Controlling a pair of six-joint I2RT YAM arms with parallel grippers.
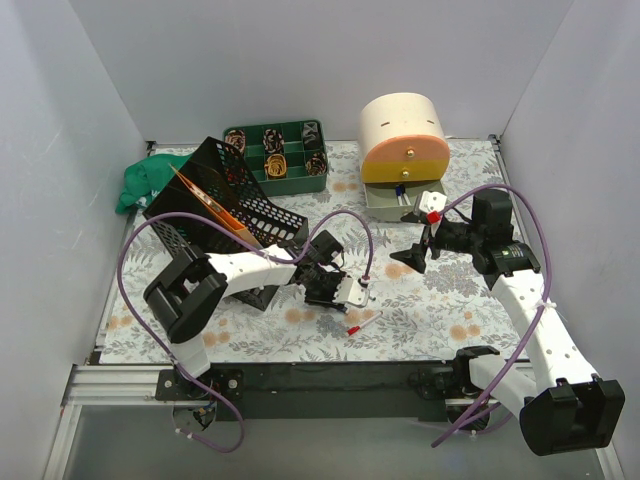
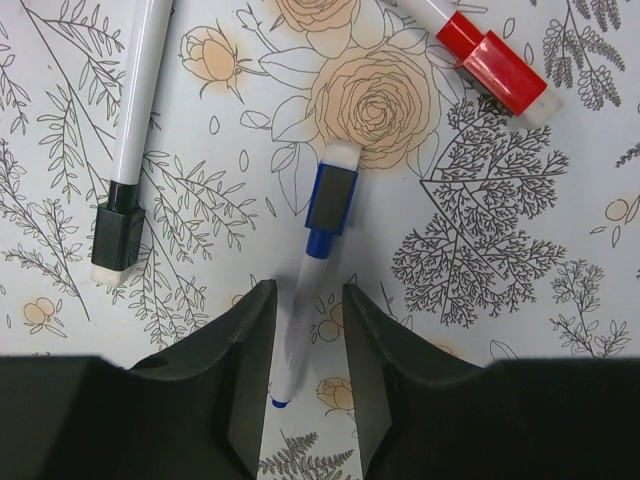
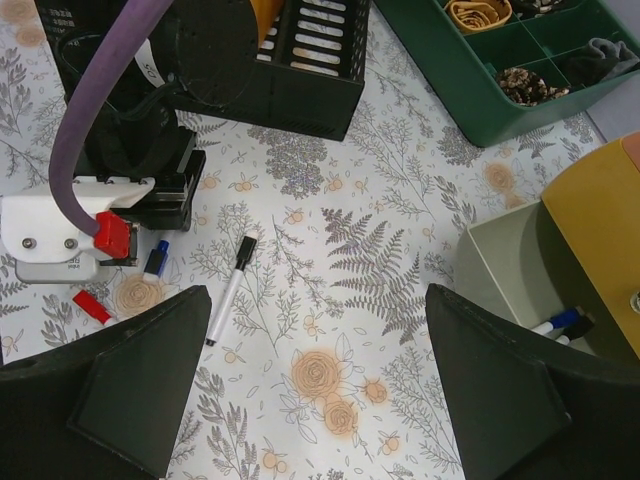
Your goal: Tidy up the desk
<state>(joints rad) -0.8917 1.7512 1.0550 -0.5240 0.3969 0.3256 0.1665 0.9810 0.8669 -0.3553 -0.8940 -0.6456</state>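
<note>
The desk [image 1: 440, 300] is a floral tabletop. Three markers lie on it near the middle front. In the left wrist view, a blue-capped marker [image 2: 330, 200] lies with its white barrel between my left gripper's [image 2: 307, 295] open fingers, which straddle it low over the desk without pinching it. A black-capped marker [image 2: 130, 140] lies to its left and a red-capped one [image 2: 490, 60] at the upper right. My right gripper [image 3: 320, 390] hovers wide open and empty over bare desk, right of the black marker [image 3: 228, 290]. From above, the left gripper [image 1: 340, 285] and right gripper [image 1: 412, 256] are apart.
A black wire-mesh rack [image 1: 225, 205] with an orange folder stands at the left. A green compartment tray [image 1: 278, 150] sits at the back, with a green cloth [image 1: 145, 180] at far left. A cream-and-yellow round drawer unit [image 1: 403, 140] has its lower drawer [image 3: 510, 270] open, with markers inside.
</note>
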